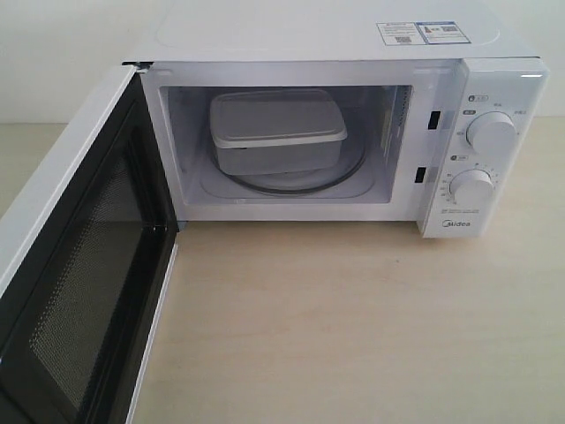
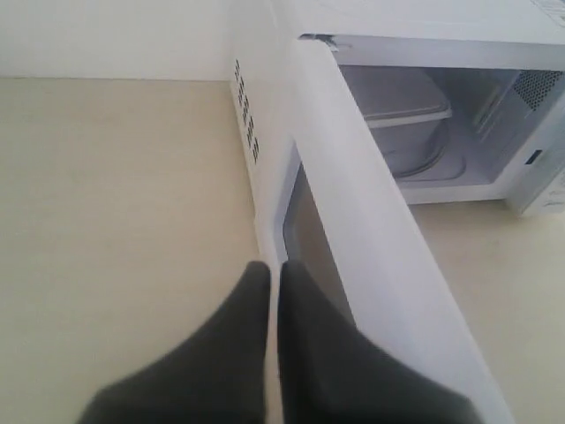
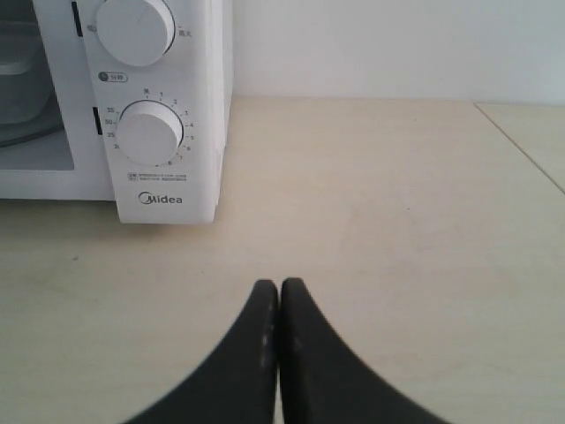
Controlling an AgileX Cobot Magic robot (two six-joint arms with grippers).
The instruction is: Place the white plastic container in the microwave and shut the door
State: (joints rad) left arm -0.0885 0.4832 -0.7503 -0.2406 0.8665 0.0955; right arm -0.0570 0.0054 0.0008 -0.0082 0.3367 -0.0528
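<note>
The right gripper (image 3: pixel 279 296) is pinched closed with nothing in it, table (image 3: pixel 397 230) running out to 12 o'clock. The microwave (image 3: pixel 199 106) sits at its 11 o'clock, panel facing it: upper knob (image 3: pixel 134 31), lower knob (image 3: pixel 150 132), Midea logo (image 3: pixel 161 199) below. The white plastic container (image 3: pixel 18 84) shows partly in the cavity at 10 o'clock.

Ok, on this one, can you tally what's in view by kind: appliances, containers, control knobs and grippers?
microwave: 1
white plastic container: 1
knobs, upper knob and lower knob: 2
grippers, left gripper and right gripper: 2
Total: 6
</note>
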